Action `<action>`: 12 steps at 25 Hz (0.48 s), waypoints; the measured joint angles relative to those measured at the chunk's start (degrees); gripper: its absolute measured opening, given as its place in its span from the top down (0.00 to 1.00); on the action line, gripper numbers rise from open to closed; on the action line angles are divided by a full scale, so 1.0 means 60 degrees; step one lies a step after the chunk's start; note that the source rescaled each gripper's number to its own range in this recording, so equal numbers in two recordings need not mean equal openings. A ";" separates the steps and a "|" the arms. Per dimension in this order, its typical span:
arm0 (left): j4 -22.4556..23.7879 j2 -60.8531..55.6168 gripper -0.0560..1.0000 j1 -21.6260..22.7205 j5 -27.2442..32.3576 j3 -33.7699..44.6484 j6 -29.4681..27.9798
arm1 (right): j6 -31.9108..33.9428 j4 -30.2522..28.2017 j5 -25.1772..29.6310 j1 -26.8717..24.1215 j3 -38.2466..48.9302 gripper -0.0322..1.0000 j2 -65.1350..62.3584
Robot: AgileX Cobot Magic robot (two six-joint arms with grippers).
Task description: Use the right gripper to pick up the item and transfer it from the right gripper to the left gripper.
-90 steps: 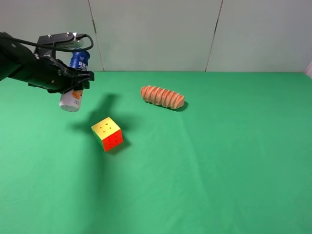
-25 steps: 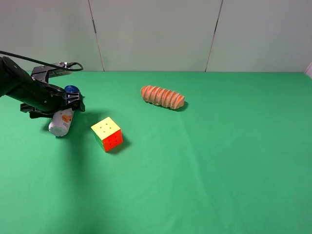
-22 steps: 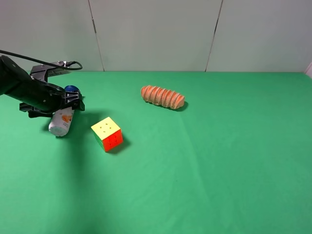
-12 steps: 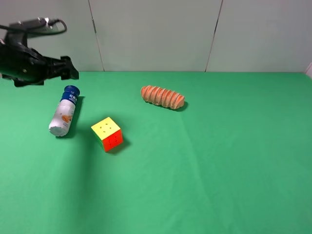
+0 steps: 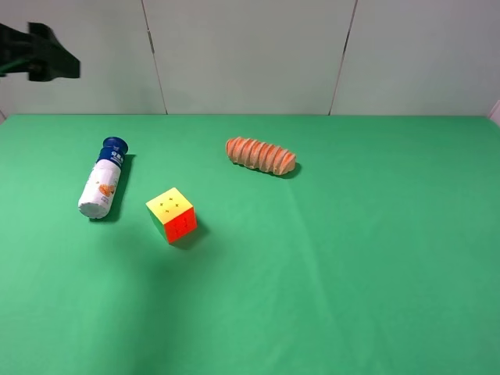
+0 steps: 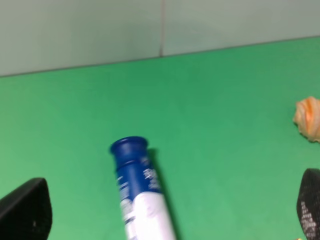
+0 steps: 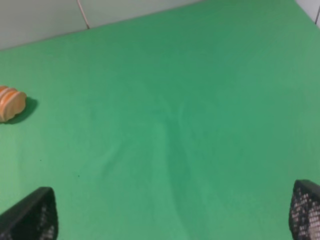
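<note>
Now your left tool (image 6: 165,210) is hanging spread and empty above the bottle (image 5: 101,181), which is lying free on the counter (image 5: 351,258). Your right tool (image 7: 170,212) is likewise gaping, holding nothing.

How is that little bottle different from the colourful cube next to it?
The bottle is long and round, lying on its side; the cube is boxy, sitting flat on one face. The bottle is white with a dark blue cap; the cube shows yellow, red and green faces. Both rest on the green table, touched by nothing.
</note>
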 joint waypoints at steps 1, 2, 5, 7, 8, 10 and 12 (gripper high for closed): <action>0.0446 -0.0427 0.00 0.0000 0.0138 0.0156 -0.0376 | 0.0000 0.0000 0.0000 0.0000 0.0000 0.00 0.0000; 0.0835 -0.0804 0.00 0.0000 0.0263 0.0309 -0.0639 | 0.0000 0.0000 0.0000 0.0000 0.0000 0.00 0.0000; 0.1543 -0.2283 0.00 0.0000 0.0716 0.0880 -0.1174 | 0.0000 0.0000 0.0000 0.0000 0.0000 0.00 0.0000; 0.1674 -0.3218 0.00 0.0000 0.1146 0.1268 -0.1261 | 0.0000 0.0000 0.0000 0.0000 0.0000 0.00 0.0000; 0.1700 -0.3697 0.00 0.0000 0.1465 0.1415 -0.1280 | 0.0000 0.0000 0.0000 0.0000 0.0000 0.00 0.0000; 0.1721 -0.4505 0.00 0.0000 0.2202 0.1595 -0.1280 | 0.0000 0.0000 0.0019 0.0000 0.0000 0.00 0.0000; 0.1742 -0.5267 0.00 0.0000 0.2898 0.1707 -0.1280 | 0.0000 0.0000 0.0019 0.0000 0.0000 0.00 0.0000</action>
